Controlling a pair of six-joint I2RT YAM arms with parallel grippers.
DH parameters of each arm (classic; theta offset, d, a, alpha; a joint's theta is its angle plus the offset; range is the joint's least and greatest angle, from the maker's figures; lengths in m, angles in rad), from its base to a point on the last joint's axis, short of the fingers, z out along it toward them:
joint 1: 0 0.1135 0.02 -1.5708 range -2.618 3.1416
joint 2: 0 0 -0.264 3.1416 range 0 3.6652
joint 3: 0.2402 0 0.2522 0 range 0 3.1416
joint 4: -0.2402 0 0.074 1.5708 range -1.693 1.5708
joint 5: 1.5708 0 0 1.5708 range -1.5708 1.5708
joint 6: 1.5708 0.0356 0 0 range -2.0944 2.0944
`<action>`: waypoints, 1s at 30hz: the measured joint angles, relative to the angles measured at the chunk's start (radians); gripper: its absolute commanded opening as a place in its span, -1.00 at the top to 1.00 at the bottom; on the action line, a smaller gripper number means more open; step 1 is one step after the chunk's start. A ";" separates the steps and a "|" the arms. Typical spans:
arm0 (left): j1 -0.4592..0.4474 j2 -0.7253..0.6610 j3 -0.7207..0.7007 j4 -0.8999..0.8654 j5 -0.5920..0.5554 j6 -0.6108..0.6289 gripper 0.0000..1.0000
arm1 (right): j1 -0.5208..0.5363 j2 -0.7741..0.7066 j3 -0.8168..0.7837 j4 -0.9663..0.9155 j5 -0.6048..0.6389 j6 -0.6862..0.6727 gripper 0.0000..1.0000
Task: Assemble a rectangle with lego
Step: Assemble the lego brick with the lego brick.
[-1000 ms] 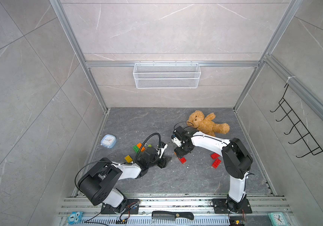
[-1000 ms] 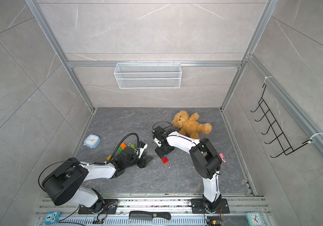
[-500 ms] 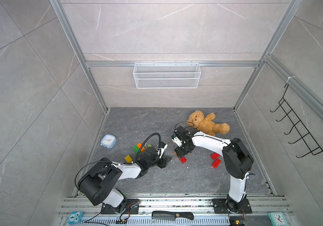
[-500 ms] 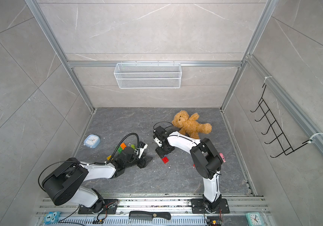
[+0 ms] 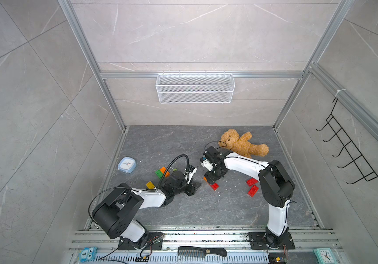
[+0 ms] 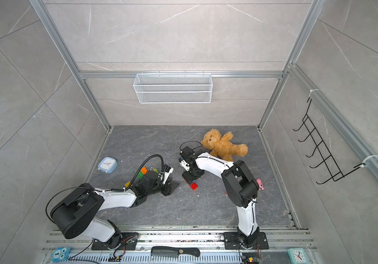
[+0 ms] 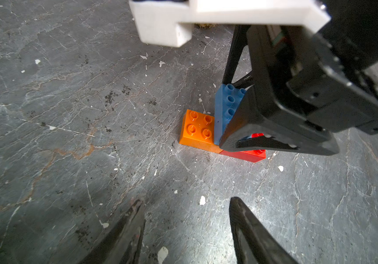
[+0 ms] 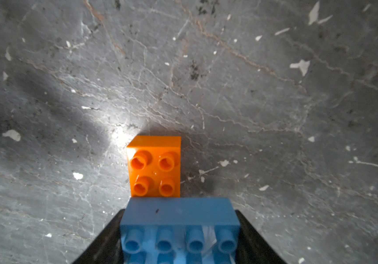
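- Top view: the right gripper stands over a short brick row running 10 to 4 o'clock. The red brick juts out at its 5 o'clock, and the left gripper sits near at its 8 o'clock.
- Left wrist: the left gripper is spread and empty. The blue brick is ahead at about 1 o'clock, studs up, its long axis running along the seam between the orange brick and the red brick.
- Right wrist: the right gripper clamps the blue brick by its short ends, and the orange brick pokes out straight ahead. I cannot tell whether the blue brick is seated.
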 measured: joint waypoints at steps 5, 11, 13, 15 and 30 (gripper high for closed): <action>0.000 0.000 0.003 -0.003 0.000 0.000 -0.23 | 0.003 0.015 0.016 -0.019 0.012 0.008 1.00; 0.000 -0.002 0.003 -0.003 0.000 0.000 -0.23 | 0.018 0.020 0.021 -0.025 0.042 0.023 1.00; 0.000 -0.009 0.003 -0.003 -0.001 0.000 -0.22 | 0.020 0.016 0.018 -0.023 0.043 0.031 1.00; 0.000 -0.024 0.000 -0.003 -0.003 0.000 -0.23 | 0.020 0.002 0.000 -0.005 0.039 0.043 1.00; 0.000 -0.098 -0.015 -0.011 -0.020 -0.007 -0.23 | 0.080 -0.084 -0.108 0.066 0.026 0.233 1.00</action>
